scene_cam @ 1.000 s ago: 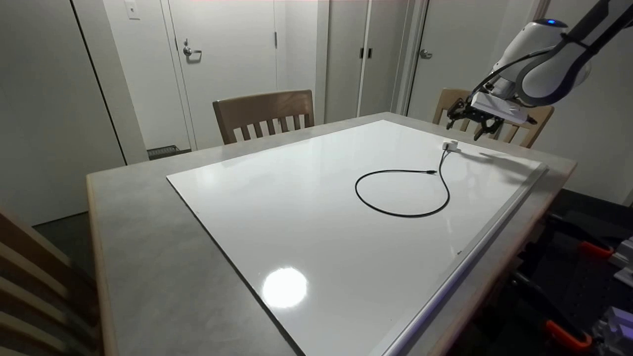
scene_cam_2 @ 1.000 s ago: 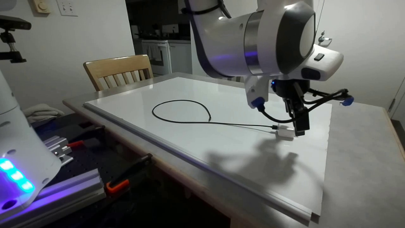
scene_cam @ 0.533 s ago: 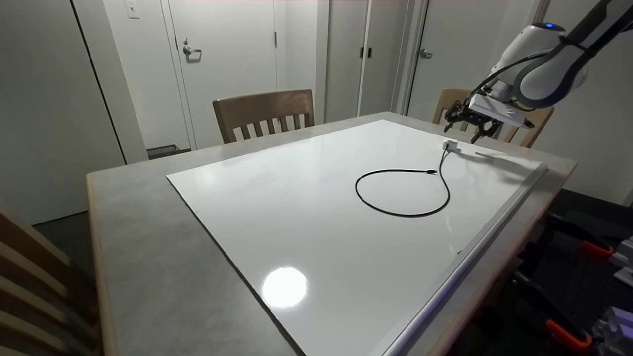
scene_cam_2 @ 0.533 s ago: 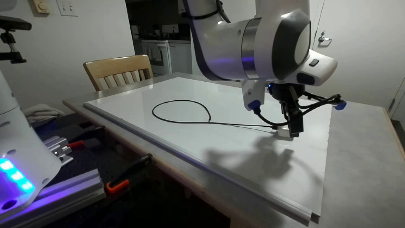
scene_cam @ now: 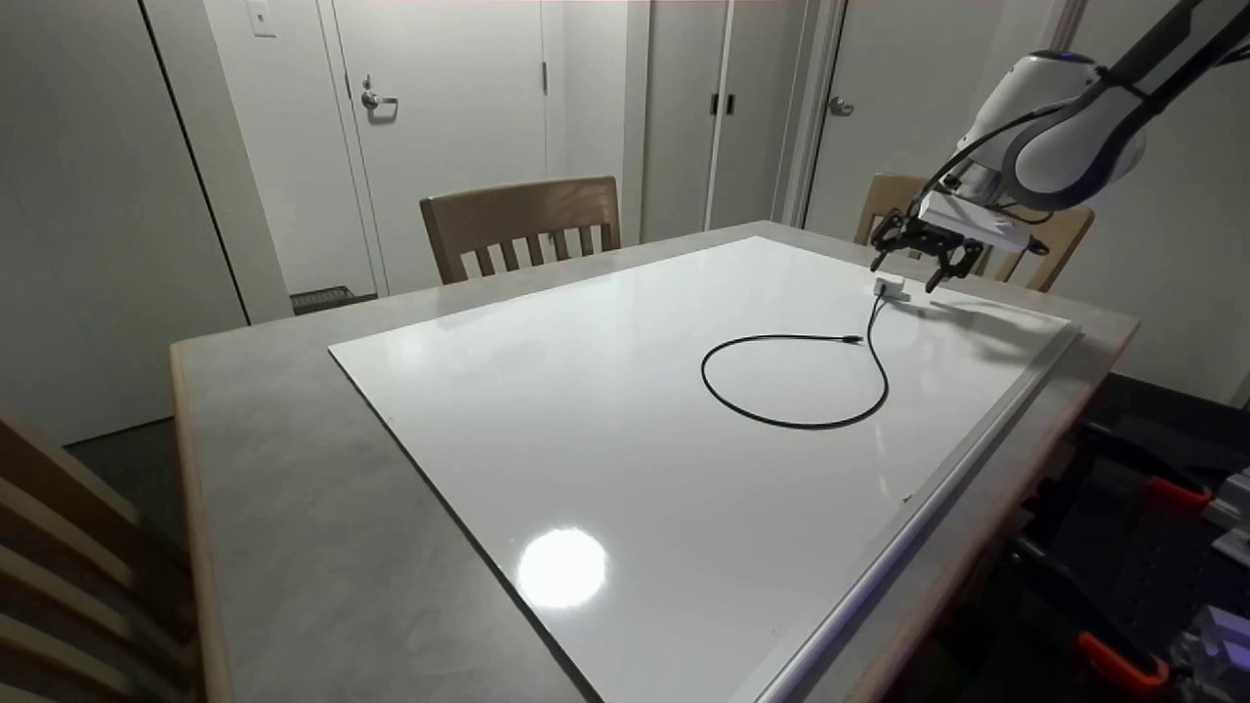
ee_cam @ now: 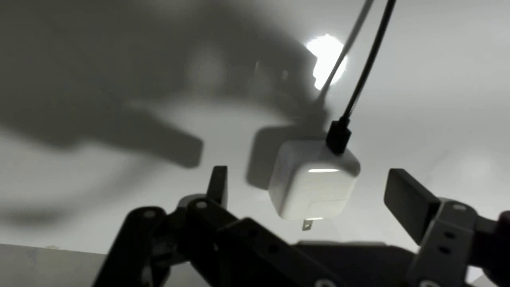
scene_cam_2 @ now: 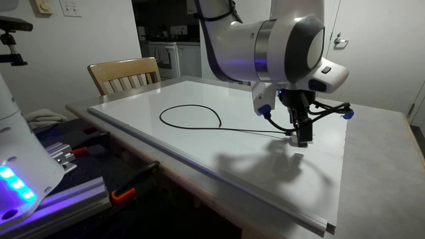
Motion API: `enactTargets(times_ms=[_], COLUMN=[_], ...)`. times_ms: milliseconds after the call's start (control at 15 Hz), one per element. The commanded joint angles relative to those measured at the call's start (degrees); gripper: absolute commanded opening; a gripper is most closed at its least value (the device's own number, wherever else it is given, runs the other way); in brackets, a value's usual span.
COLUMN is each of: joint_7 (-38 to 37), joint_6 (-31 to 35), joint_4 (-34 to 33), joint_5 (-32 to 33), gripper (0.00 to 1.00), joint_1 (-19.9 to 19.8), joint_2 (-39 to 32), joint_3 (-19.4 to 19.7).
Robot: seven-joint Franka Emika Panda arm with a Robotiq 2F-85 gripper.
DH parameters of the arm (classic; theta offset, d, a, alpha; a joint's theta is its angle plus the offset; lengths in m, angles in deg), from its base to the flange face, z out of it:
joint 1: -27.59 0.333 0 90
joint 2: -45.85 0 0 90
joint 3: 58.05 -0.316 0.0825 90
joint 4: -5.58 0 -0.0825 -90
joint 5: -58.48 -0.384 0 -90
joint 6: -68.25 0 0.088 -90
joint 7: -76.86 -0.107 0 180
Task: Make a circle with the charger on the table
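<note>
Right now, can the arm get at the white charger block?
Probably yes: the wrist view shows the end effector open, fingers either side of the white charger block, cable clear of both.

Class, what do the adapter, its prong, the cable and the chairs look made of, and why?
Adapter: probably hard plastic, smooth white; rounded, moulded-looking edges.
Prong: likely metal, dull grey; thin blade with a hole.
Cable: perhaps rubber or plastic, black, fairly matt; bends smoothly.
Chairs: apparently varnished wood; brown slatted backs, slight sheen.
</note>
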Motion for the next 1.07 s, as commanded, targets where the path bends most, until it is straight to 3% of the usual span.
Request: enactTargets(times_ms=[0,733,800,1000], joint_7=[3.76,7.86,14.2,24.68], joint_6=[-4.76,-7.24,-3.94,-3.89], joint_4=[-2.3,-4.7,-3.42,-3.41], joint_5=[-1.81,-4.0,-13.61,-27.29], gripper=[1.0,1.0,1.0,1.0], joint_1=[-2.52,-6.26,-0.75,2.09], joint_2=[-1.38,-5.88,-3.3,-2.73], joint_3=[-2.67,-6.94,-1.62,0.44])
